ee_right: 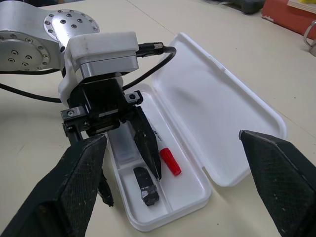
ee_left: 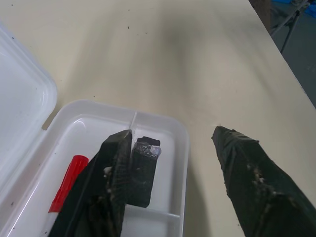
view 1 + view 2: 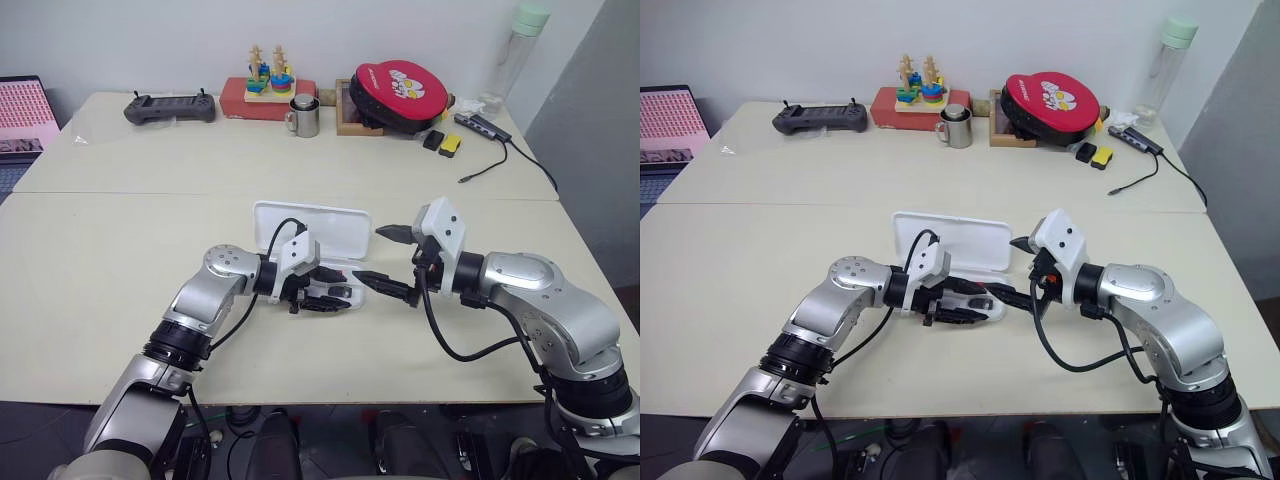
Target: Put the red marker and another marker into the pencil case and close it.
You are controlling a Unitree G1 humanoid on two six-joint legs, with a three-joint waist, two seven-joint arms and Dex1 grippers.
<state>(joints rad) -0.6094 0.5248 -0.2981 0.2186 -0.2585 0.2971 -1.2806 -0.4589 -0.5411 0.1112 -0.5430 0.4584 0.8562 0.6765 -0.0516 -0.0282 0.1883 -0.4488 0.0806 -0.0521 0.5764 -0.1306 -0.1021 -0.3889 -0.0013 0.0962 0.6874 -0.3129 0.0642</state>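
Pencil case (image 1: 197, 163): white, lid laid open flat on the table (image 3: 120, 290), at the near middle.
Red marker (image 1: 169, 161): lying inside the tray, red cap toward a small black object (image 1: 146, 185) in the end compartment.
Left gripper (image 1: 129, 165): fingers parted, holding nothing; one finger seems to dip inside the tray, the other outside its near wall.
Right gripper (image 3: 393, 259): spread wide, empty, just beyond the case's right end.
Open tabletop lies left of the case; a metal mug (image 3: 305, 116) and a controller (image 3: 169, 106) stand well apart along the far edge.
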